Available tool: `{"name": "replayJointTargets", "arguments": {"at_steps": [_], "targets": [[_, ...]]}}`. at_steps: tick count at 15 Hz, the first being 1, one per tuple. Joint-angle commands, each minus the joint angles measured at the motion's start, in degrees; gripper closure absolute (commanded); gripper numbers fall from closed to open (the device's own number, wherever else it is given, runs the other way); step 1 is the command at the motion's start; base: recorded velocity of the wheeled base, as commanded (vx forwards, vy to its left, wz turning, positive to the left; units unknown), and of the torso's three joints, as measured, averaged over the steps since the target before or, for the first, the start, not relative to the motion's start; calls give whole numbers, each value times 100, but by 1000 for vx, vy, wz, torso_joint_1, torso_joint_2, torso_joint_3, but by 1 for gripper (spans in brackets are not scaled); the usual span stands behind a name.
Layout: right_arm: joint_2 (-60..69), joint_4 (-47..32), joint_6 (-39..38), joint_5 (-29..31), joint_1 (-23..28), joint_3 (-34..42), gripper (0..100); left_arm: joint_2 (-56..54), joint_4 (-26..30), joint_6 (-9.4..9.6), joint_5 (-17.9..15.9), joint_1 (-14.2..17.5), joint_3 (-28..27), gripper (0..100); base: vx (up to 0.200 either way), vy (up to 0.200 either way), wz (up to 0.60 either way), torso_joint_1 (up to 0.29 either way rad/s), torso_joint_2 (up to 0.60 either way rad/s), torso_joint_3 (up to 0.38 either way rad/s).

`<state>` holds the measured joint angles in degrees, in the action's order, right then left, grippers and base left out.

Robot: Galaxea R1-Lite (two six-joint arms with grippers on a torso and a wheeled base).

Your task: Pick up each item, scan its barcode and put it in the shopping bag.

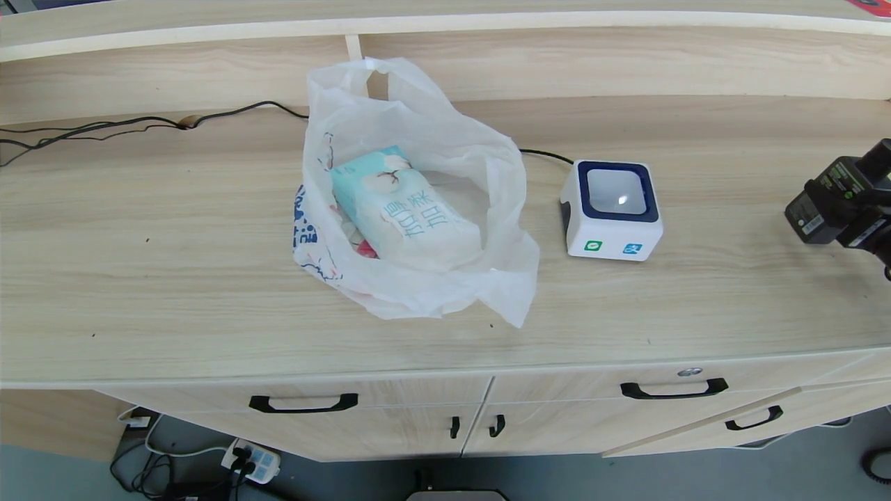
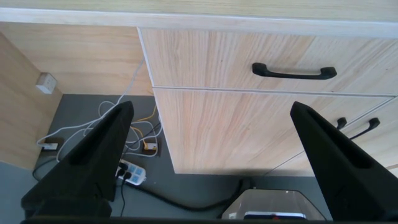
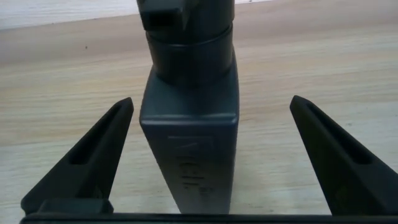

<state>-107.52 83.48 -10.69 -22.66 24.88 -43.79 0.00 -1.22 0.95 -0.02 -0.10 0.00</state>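
Right wrist view: a dark bottle [image 3: 189,143] was seen at centre frame on the counter [image 3: 311,56], flanked but untouched by the widely spread right gripper [image 3: 211,99], apparently lined up for grasping. The left gripper [image 2: 211,104] was held spread and empty.

The scanner [image 1: 611,209] front carries two small square signs, green and blue; left of it, the tissue pack [image 1: 404,209] bears large teal characters.
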Motion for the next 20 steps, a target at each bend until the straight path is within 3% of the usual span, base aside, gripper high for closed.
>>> {"name": "replayJointTargets", "arguments": {"at_steps": [1, 8, 9, 20], "targets": [[-217, 37, -47, -1, -18, -104, 0, 9, -1, 2, 2, 1, 0, 0, 0, 0, 0, 0, 0, 0], [-612, 397, -223, -1, -54, -640, 0, 9, -1, 2, 2, 1, 0, 0, 0, 0, 0, 0, 0, 0], [-656, 502, -240, -1, -54, -631, 100, 9, -1, 2, 2, 1, 0, 0, 0, 0, 0, 0, 0, 0], [-313, 652, -838, -19, -185, -95, 100, 9, -1, 2, 2, 1, 0, 0, 0, 0, 0, 0, 0, 0]]}}
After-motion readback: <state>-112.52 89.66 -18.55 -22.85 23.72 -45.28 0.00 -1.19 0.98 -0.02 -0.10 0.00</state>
